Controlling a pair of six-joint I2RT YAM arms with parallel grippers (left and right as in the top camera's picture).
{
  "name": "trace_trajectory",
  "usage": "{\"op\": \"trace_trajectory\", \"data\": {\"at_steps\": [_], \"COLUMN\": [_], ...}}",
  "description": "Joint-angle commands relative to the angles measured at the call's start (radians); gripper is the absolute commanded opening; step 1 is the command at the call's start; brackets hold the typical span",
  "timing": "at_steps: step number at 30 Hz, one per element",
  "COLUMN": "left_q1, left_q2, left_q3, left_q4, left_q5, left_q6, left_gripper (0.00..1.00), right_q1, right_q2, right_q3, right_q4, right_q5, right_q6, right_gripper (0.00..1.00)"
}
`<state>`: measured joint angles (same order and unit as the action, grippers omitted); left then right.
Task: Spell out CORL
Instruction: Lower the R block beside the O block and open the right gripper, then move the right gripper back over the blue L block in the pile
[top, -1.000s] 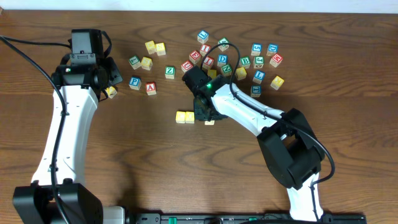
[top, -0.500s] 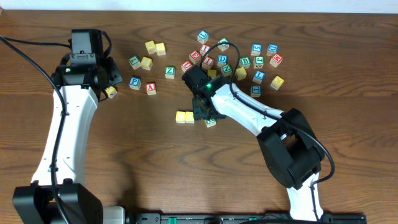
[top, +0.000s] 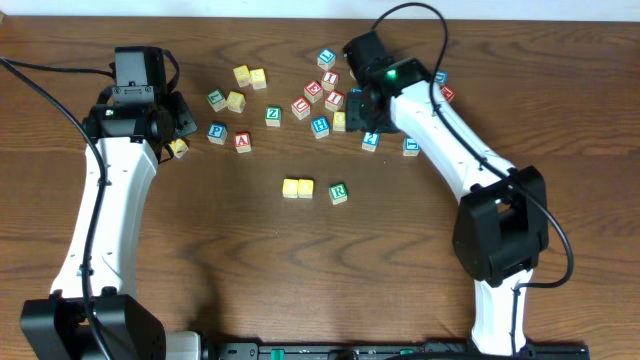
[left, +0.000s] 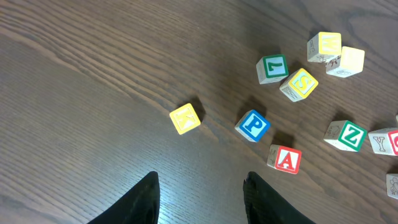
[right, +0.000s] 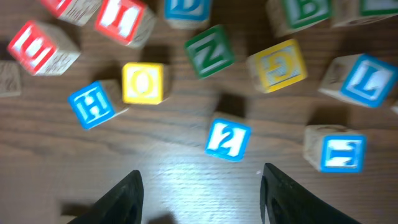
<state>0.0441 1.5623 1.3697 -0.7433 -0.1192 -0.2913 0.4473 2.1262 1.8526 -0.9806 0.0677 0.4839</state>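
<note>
Two plain yellow wooden cubes just left of white green-R wooden cube. Right fingers apart, empty, beyond it; left fingers apart, empty.

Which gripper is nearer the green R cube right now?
Right. The right gripper hangs over the cube cluster just beyond the green R cube. The left gripper sits far off to the side, by the yellow K cube.

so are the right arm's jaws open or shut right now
open: in the right wrist view the right jaws' two dark fingers stand wide apart, with only the bare brown wooden table between them and no block gripped
</note>
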Motion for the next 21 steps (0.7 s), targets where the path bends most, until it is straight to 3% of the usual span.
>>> {"op": "trace_trajectory", "data": {"at_steps": [1,12,17,21], "left_q1": [0.003,0.003,0.003,0.003], "left_q2": [0.009,0.009,0.009,0.009], "left_q3": [0.009,0.009,0.009,0.009], "left_q4": [0.001,0.001,0.001,0.001], "left_q5": [-0.016,-0.016,-0.016,-0.016], "left_q6": [-0.002,-0.002,-0.002,-0.002], "left_gripper": [0.43,0.43,0.43,0.43], "right_q1": [-0.032,-0.125,-0.175,-0.215], "right_q2": [0.0,0.002,0.006,0.027], "right_q3": [0.011,0.011,-0.02,-0.061], "right_q4": [0.003,-0.002,0.003,0.053], "right_q5": [0.008,0.021,0.061,0.062], "right_q6": [-0.022,-0.081,0.052,0.061], "right_gripper": [0.56,0.57,0.54,0.53]}}
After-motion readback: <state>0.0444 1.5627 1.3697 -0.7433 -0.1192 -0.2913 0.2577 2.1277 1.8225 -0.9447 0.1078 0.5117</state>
